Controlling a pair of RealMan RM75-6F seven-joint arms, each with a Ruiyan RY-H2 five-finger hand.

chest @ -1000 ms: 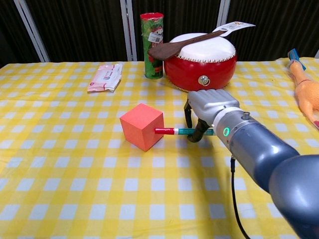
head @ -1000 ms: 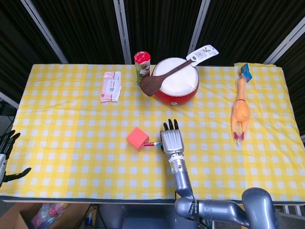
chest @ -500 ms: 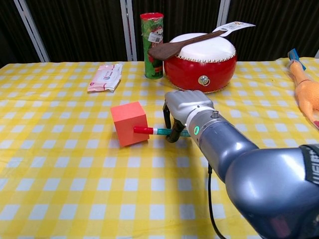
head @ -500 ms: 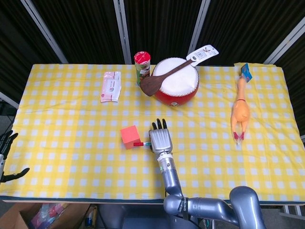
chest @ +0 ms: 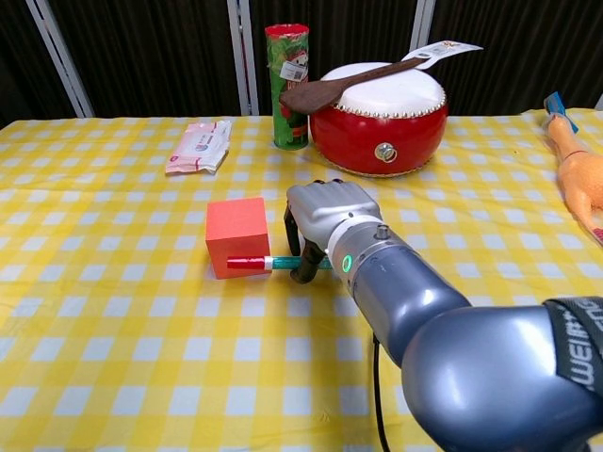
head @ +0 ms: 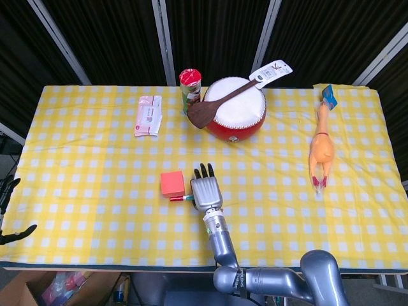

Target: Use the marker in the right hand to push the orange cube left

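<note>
Near the middle of the yellow-and-white checked tablecloth (head: 76,166), I see the orange foam-like cube (head: 173,183) sitting flat, well apart from the other items. My right hand (head: 206,192) lies just to the right of it, back of the hand upward, fingers curled down around a slim marker with a teal barrel and red cap (chest: 259,263). In the chest view the marker lies level, pointing left, and its red capped end sits against the lower front face of the cube; whether it presses or merely touches I cannot tell. The grey metal forearm runs back from the hand toward the near table edge.

My left hand (head: 11,213) shows only at the far left border of the head view, over the table's edge, dark fingers spread apart and holding nothing.

Along the far side I note a red drum with a white skin (head: 237,115), a dark wooden spatula with a white tag (head: 220,104) resting across its top, and a tall red-lidded green snack can (head: 190,89) standing upright just left of the drum. A pink-and-white tissue packet (head: 148,115) lies further left. A yellow rubber chicken (head: 320,150) lies at the right side.
</note>
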